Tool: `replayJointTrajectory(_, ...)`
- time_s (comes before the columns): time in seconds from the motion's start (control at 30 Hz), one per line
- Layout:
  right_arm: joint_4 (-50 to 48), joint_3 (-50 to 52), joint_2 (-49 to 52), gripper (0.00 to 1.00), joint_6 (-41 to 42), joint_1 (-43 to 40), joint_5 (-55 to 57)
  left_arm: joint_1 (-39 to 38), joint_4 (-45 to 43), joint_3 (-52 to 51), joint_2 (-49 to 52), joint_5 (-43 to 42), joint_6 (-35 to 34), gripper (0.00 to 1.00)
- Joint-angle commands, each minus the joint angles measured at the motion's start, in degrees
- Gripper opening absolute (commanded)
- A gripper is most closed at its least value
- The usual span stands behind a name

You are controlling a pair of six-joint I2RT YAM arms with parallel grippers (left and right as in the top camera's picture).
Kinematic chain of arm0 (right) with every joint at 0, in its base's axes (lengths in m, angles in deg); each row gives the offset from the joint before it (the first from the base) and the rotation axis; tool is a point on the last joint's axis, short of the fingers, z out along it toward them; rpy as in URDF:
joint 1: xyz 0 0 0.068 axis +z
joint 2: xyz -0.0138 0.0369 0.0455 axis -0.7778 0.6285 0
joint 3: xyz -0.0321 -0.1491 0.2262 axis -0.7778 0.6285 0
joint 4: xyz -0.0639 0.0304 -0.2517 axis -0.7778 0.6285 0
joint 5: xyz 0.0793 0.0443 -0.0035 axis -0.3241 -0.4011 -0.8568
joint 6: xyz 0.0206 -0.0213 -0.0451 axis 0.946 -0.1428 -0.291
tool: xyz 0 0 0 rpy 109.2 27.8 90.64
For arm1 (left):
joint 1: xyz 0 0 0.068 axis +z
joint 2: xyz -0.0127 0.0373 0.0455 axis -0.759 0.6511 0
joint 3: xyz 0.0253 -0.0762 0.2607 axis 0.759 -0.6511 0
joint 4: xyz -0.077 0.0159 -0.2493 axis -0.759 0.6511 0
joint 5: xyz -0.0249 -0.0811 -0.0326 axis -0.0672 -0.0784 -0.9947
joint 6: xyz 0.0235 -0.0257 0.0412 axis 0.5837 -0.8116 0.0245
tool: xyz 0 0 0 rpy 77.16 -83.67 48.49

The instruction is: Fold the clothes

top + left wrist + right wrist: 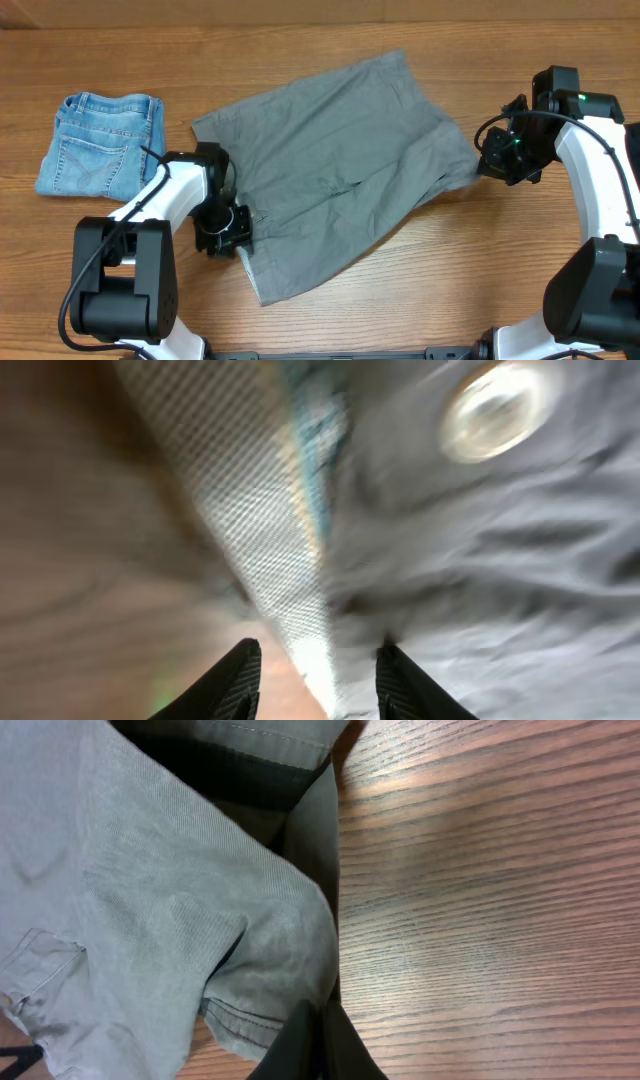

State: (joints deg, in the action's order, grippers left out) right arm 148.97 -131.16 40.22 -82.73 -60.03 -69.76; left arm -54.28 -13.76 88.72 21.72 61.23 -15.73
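Observation:
Grey shorts lie spread across the middle of the table, waistband at the lower left. My left gripper sits low at that waistband edge. In the left wrist view its jaws stand apart, straddling the white inner waistband, with a metal button beyond. At the right, my right gripper is shut on the hem of a shorts leg, holding that corner slightly raised. Its fingertips are pressed together on the cloth's edge.
Folded light-blue denim shorts lie at the far left of the wooden table. Both arm bases stand at the near edge, left and right.

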Motion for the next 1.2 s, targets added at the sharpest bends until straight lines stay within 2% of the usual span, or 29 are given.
replayJointTrajectory(0.0,-0.26,-0.72,-0.37,0.04,0.48,-0.11,0.83,-1.29,-2.36,-0.22,0.28,-5.64,0.63,0.41)
replayJointTrajectory(0.33,-0.39,-0.72,-0.37,0.04,0.5,-0.11,0.83,-3.06,-3.13,-1.25,0.28,-2.95,0.22,0.42)
replayJointTrajectory(0.4,-0.46,-0.72,-0.37,0.04,0.5,-0.11,0.83,-3.06,-4.2,-1.64,0.28,-2.95,-0.5,0.32)
replayJointTrajectory(0.47,-0.61,-0.72,-0.37,0.04,0.5,-0.11,0.83,-3.06,-5.07,-1.62,0.28,-3.17,-1.62,0.08)
replayJointTrajectory(0.5,-0.66,-0.72,-0.37,0.04,0.5,-0.11,0.83,-2.93,-5.2,-1.33,0.26,-3.89,-2.14,0.04)
replayJointTrajectory(0.63,-1.03,-0.72,-0.37,0.04,3.43,-0.11,3.13,-0.96,-3.74,2.29,-0.09,-7.19,-2.08,0.04)
replayJointTrajectory(0.9,1.29,-0.72,-0.37,0.04,6.03,-0.11,7.02,8.46,-0.52,15.47,-3.45,-6.34,-0.55,0.04)
replayJointTrajectory(1.17,8.94,-0.63,-0.37,0.04,6.01,-0.11,7.26,14.34,-6.03,19.85,-3.48,-0.98,-0.55,0.04)
